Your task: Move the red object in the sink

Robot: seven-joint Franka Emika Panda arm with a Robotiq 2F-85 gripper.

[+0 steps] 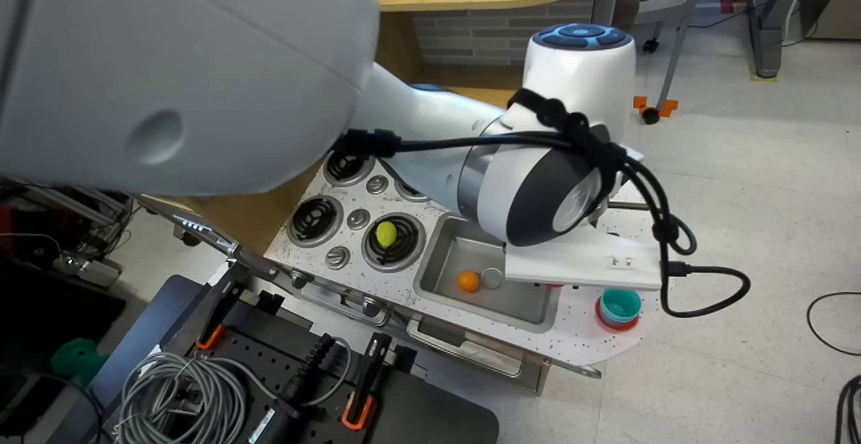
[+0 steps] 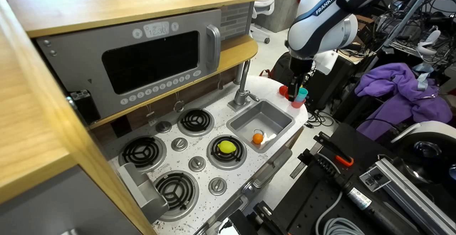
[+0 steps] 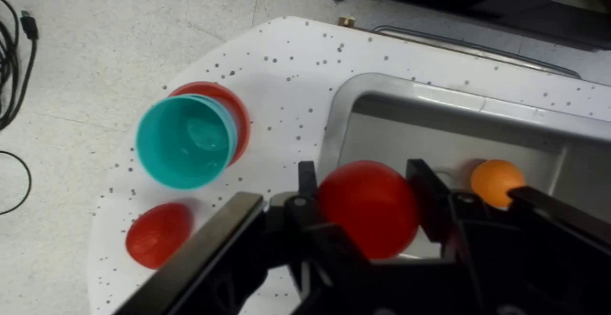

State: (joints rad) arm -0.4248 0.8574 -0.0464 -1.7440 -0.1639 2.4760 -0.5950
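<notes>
The red ball (image 3: 365, 210) is held between the black fingers of my gripper (image 3: 363, 176), which touch it on both sides. In the wrist view the ball overlaps the end edge of the sink (image 3: 396, 136), above it. The grey metal sink shows in both exterior views (image 1: 464, 249) (image 2: 265, 115). In an exterior view my gripper (image 2: 293, 89) points down near the cups, raised above the counter, with the ball mostly hidden. A second red object (image 3: 160, 235), rounded, lies on the white counter; it also shows in an exterior view (image 2: 283, 90).
An orange ball (image 3: 497, 181) lies in the sink. A teal cup (image 3: 186, 141) stands over a red dish (image 3: 241, 119) near the counter's rounded end. A faucet (image 2: 241, 98) rises behind the sink. A yellow lemon (image 2: 227, 146) sits on a burner.
</notes>
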